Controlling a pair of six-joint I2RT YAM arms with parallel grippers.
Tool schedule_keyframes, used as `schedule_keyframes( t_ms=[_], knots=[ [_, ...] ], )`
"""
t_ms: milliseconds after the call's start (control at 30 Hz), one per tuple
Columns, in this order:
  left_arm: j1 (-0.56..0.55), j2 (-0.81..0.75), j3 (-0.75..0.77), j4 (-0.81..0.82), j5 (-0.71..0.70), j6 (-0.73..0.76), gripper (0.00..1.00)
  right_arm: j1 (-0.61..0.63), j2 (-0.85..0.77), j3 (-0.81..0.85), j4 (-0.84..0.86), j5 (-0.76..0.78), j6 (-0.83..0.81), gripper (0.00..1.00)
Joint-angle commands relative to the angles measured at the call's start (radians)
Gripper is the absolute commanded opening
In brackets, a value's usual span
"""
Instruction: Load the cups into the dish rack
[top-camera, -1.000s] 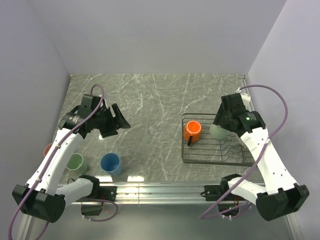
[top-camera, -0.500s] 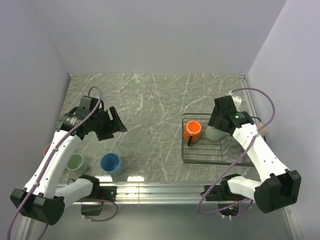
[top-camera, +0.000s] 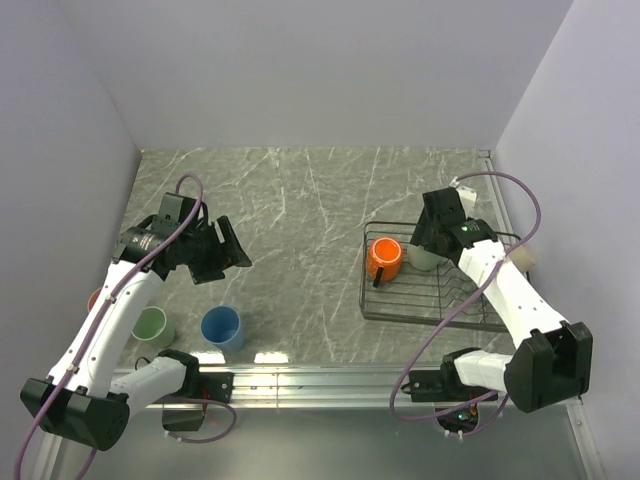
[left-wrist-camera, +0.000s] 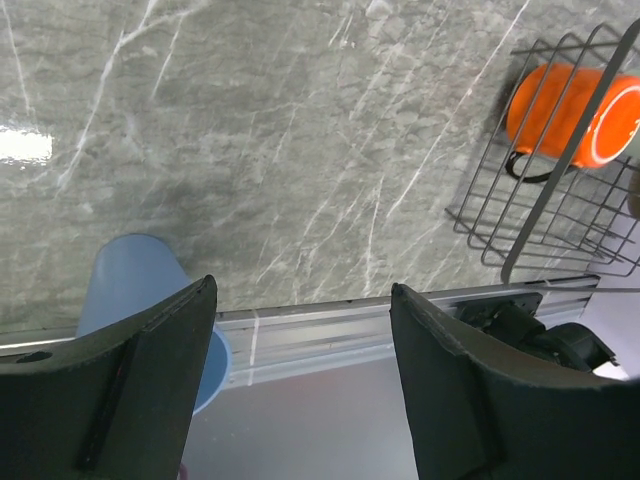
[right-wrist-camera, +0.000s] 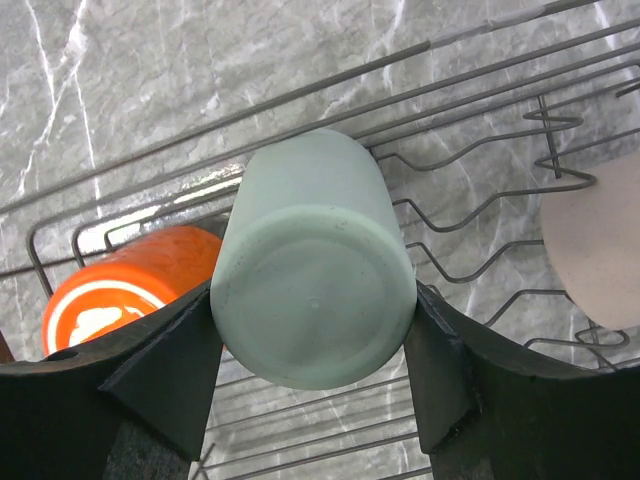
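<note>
1. Top external view: the dish rack (top-camera: 400, 318) sits at 3 o'clock on the marble table (top-camera: 300, 200). Its right end is close to the right wall (top-camera: 570, 150) (little slack there), while bare marble spreads from 10 to 1 o'clock.
   - The right gripper (top-camera: 428, 250) is over the rack's far-left part, clenched on a pale green cup (top-camera: 424, 262).
   - The orange mug (top-camera: 385, 259) lies inside the rack, just at that cup's 9 o'clock.
   - A beige cup (top-camera: 524, 257) shows at the rack's right end; I cannot tell from here whether it is inside the wires.
   - The left gripper (top-camera: 235, 250) hangs spread and empty at 9 o'clock, with the blue cup (top-camera: 221, 326) at its 6 o'clock.
   - A second pale green cup (top-camera: 150, 324) and a salmon-pink cup (top-camera: 96, 298) stand near the left wall (top-camera: 60, 150), the pink one half hidden by the arm.

2. Left wrist view: the left fingers (left-wrist-camera: 150, 390) are wide apart with nothing between them.
   - The blue cup shows at 7 o'clock, partly behind one finger and near the near rail (left-wrist-camera: 330, 325).
   - The rack's corner and the mug are at 2 o'clock, with open marble between them and the blue cup.

3. Right wrist view: this alone shows the grip.
   - The right fingers (right-wrist-camera: 165, 380) press both flanks of the pale green cup, its flat base facing the camera.
   - The mug is just beside it at 8 o'clock.
   - The beige cup is at 3 o'clock, over the wavy wires.
   - I cannot tell whether the held cup rests on the rack.
</note>
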Motion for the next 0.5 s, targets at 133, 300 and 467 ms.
schedule_keyframes(
  t_ms=[133,300,467],
  knots=[
    [-0.004,-0.027,0.012,-0.010,-0.015,0.022,0.75,0.005,0.046,0.002,0.015,-0.036,0.027,0.00],
    [-0.004,-0.032,-0.002,-0.001,-0.013,0.021,0.75,0.025,-0.022,-0.019,-0.008,-0.057,0.062,0.00],
    [-0.004,-0.026,-0.013,0.010,-0.007,0.024,0.74,0.054,-0.039,0.034,-0.046,-0.047,0.078,0.00]
  ],
)
